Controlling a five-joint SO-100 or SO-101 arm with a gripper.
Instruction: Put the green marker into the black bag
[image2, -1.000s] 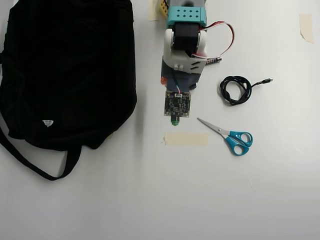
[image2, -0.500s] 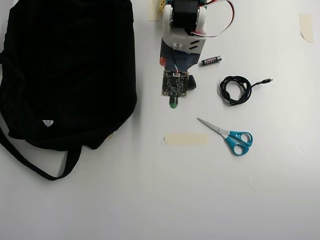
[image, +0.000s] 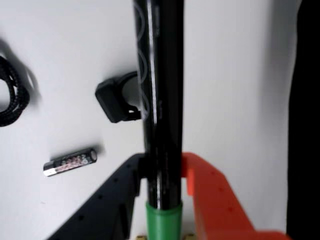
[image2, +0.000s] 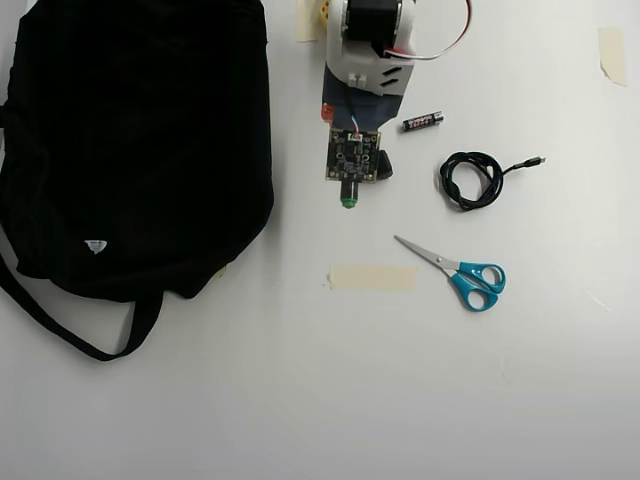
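In the wrist view the green marker (image: 161, 100) runs straight up the middle: a black barrel with white scribbles and a green end at the bottom. My gripper (image: 161, 170) is shut on its barrel, with the black finger (image: 117, 197) on the left and the orange finger (image: 210, 192) on the right. Overhead, only the green tip of the marker (image2: 348, 201) pokes out below the wrist camera board (image2: 353, 155), which hides the gripper. The black bag (image2: 130, 140) fills the upper left of the table, a short gap left of the arm. Its dark edge (image: 306, 120) lines the wrist view's right side.
A small black piece (image2: 382, 168) lies just right of the marker, with an AAA battery (image2: 422, 121) and a coiled black cable (image2: 470, 180) further right. Blue-handled scissors (image2: 462, 272) and a tape strip (image2: 372, 278) lie below. The bag's strap (image2: 70, 325) loops at lower left.
The arm has drawn back toward the top edge with the marker in its grip. The green tip has moved up, away from the tape strip. Nothing else has shifted.
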